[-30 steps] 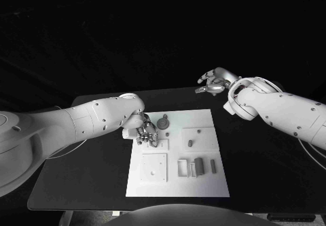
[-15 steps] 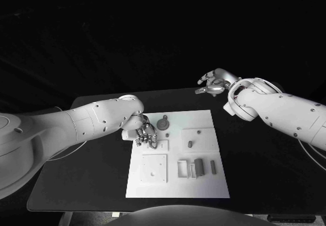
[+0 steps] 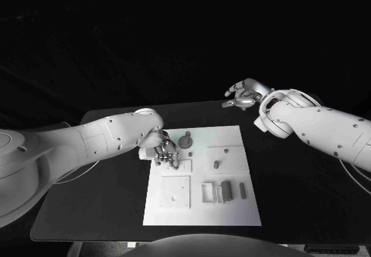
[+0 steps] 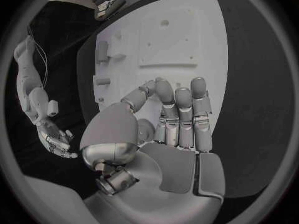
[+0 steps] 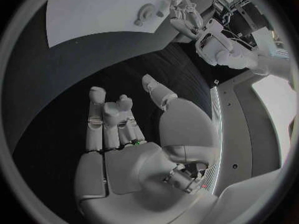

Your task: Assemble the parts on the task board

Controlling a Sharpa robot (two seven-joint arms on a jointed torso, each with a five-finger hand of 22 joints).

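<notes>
We judge assembly barely begun: small grey parts (image 3: 224, 190) lie loose on flat white task board (image 3: 232, 210), left hand (image 3: 164, 152) w/ fingers half-curled, grasping a small part, at board's far-left edge, right hand (image 3: 244, 93) curled, empty, well beyond board.

White task board (image 3: 232, 211) mid-table, small grey parts (image 3: 225, 188) on it
</notes>
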